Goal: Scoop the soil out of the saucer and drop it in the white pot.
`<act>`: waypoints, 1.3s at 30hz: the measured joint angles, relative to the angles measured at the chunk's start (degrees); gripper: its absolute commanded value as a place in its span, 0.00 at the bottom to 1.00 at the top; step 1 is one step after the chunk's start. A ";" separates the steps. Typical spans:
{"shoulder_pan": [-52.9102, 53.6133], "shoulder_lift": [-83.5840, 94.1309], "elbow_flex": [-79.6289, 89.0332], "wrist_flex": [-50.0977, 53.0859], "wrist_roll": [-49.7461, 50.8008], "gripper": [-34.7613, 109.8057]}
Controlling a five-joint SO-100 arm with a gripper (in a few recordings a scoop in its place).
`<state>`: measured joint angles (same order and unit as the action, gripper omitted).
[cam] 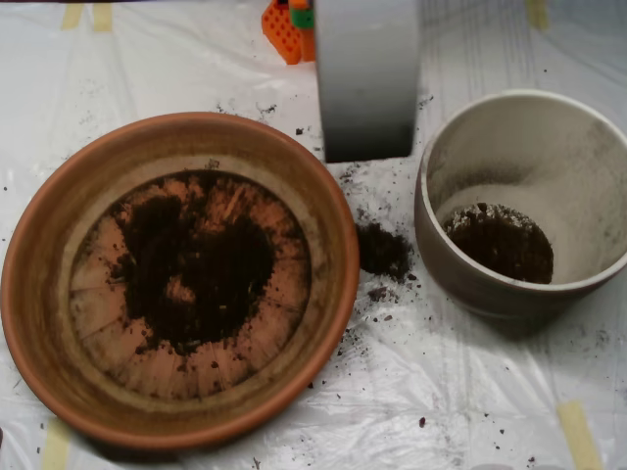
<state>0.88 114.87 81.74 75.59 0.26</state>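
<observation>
Gripper (367, 83) was seen above gap between saucer (59, 294) and white pot (470, 284); jaw state could not be told. Soil (196, 264) lay mid-saucer, down-left of gripper; some was seen in pot, spill (382, 250) between both.

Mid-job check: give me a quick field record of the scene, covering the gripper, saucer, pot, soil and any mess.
gripper: grey, at top centre, above the gap between saucer and pot
saucer: terracotta, left side, ridged base partly bare
soil in saucer: dark patch across the middle, thin toward the edges
white pot, right side, upright, walls dusty
soil in pot: small dark pile at the bottom
spill: clump on the plastic sheet between saucer and pot, crumbs scattered around
tape: yellowish strip on sheet, lower right
</observation>
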 measured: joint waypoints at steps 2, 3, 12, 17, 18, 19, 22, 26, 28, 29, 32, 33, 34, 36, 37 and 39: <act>2.81 3.34 7.03 -2.37 0.00 0.55; 4.39 4.83 10.81 -3.69 -0.09 0.55; 13.80 12.04 39.46 -14.06 -3.87 0.55; 17.14 11.95 47.55 -19.16 -4.57 0.55; 17.58 11.25 47.90 -19.78 -4.92 0.55; 18.02 10.11 48.08 -20.39 -5.27 0.55; 19.25 4.04 47.99 -21.27 -4.48 0.55; 20.57 -6.50 44.74 -21.45 -3.52 0.55; 20.92 -11.51 41.66 -20.83 -3.52 0.55; 20.83 -13.80 40.08 -20.83 -3.34 0.55; 20.48 -19.07 35.68 -20.74 -3.78 0.55; 20.57 -20.74 34.10 -20.74 -3.78 0.55; 20.65 -22.32 32.26 -20.21 -3.78 0.55; 20.83 -25.93 28.12 -19.16 -3.78 0.55; 20.83 -27.95 25.93 -18.37 -3.78 0.55; 20.65 -31.82 21.88 -16.79 -3.96 0.55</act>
<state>21.53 83.06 103.62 58.80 -3.69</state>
